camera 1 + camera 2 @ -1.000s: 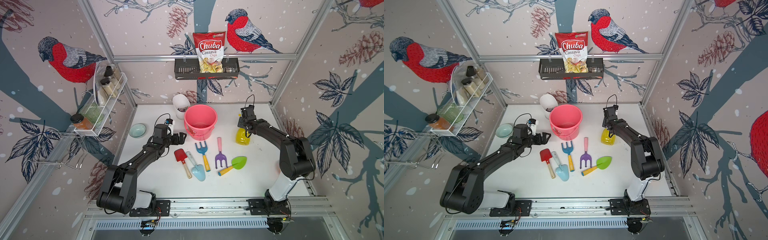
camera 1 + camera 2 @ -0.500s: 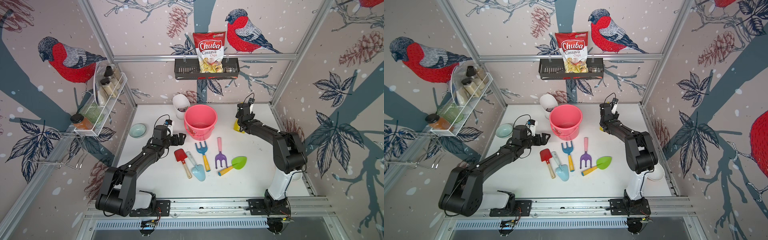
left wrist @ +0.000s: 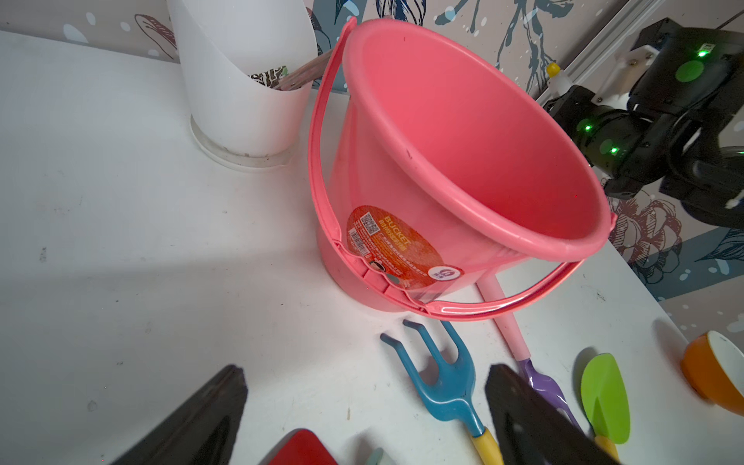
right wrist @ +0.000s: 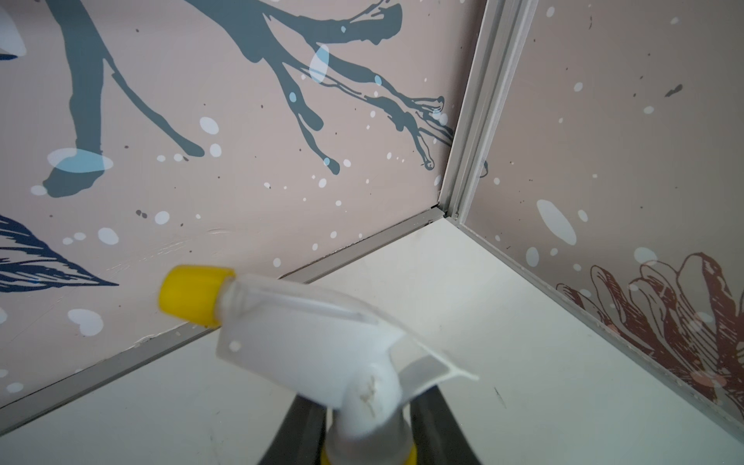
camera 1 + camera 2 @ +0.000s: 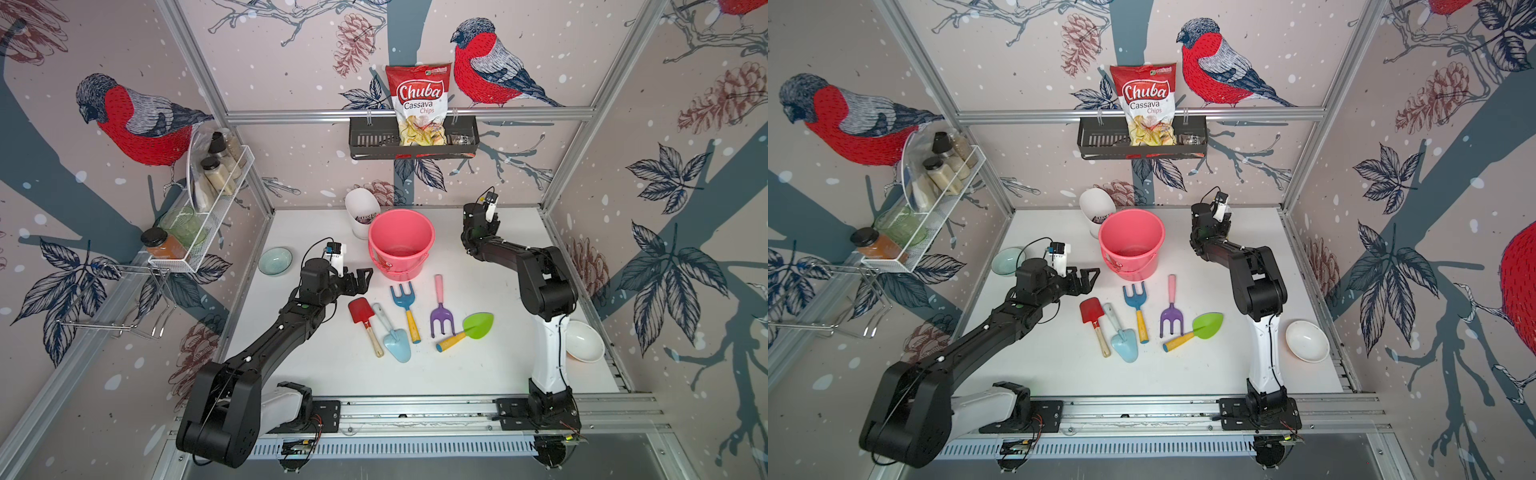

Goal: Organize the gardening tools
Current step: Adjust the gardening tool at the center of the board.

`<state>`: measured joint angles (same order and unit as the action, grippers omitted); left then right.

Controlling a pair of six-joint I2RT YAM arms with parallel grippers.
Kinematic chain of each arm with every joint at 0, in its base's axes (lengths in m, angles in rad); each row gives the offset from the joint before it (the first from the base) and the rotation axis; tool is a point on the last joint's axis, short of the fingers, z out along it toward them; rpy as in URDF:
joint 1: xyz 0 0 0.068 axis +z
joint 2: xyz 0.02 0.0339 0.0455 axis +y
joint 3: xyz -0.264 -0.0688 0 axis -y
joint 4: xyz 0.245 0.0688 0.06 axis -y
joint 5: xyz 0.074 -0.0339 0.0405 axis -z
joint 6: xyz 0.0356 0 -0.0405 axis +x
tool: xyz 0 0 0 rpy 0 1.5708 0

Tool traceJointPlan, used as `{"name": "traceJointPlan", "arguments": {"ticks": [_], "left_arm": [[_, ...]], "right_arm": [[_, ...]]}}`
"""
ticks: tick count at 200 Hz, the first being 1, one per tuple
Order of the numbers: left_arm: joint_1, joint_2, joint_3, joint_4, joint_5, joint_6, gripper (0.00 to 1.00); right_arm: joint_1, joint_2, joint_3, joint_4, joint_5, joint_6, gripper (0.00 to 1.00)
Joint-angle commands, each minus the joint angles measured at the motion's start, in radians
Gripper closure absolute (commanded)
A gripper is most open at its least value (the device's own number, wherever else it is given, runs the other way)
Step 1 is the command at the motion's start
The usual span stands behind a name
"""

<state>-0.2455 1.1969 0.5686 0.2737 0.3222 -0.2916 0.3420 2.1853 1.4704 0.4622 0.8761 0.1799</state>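
Observation:
Five toy tools lie in a row in front of the pink bucket: red shovel, light-blue trowel, blue fork, purple rake and green spade. My left gripper hovers open just left of the bucket, above the shovel's blade; in the left wrist view its fingers frame bare table and the fork. My right gripper is shut on the neck of the spray bottle, near the back right corner. In both top views its wrist hides the bottle.
A white slanted cup stands behind the bucket. A teal bowl sits at the left edge, a white bowl at the right edge. A wire shelf with jars hangs on the left wall, a black basket with a chip bag on the back wall.
The right arm has swung the spray bottle from beside the bucket toward the back; the bottle is now hidden under the wrist. The left arm has moved only a little.

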Motion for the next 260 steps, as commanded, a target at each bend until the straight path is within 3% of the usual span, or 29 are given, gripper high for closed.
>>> {"name": "traceJointPlan", "arguments": {"ticks": [1, 191, 260], "left_arm": [[-0.004, -0.014, -0.007, 0.055, 0.020, -0.014, 0.03], [-0.031, -0.097, -0.059, 0.099, -0.059, 0.005, 0.04], [-0.044, -0.116, -0.073, 0.116, -0.084, 0.009, 0.04]], "right_arm": [[0.002, 0.026, 0.018, 0.148, 0.074, -0.066, 1.00], [0.029, 0.391, 0.283, 0.759, 0.184, -0.594, 1.00], [0.058, 0.399, 0.231, 0.867, 0.195, -0.679, 1.00]]}}
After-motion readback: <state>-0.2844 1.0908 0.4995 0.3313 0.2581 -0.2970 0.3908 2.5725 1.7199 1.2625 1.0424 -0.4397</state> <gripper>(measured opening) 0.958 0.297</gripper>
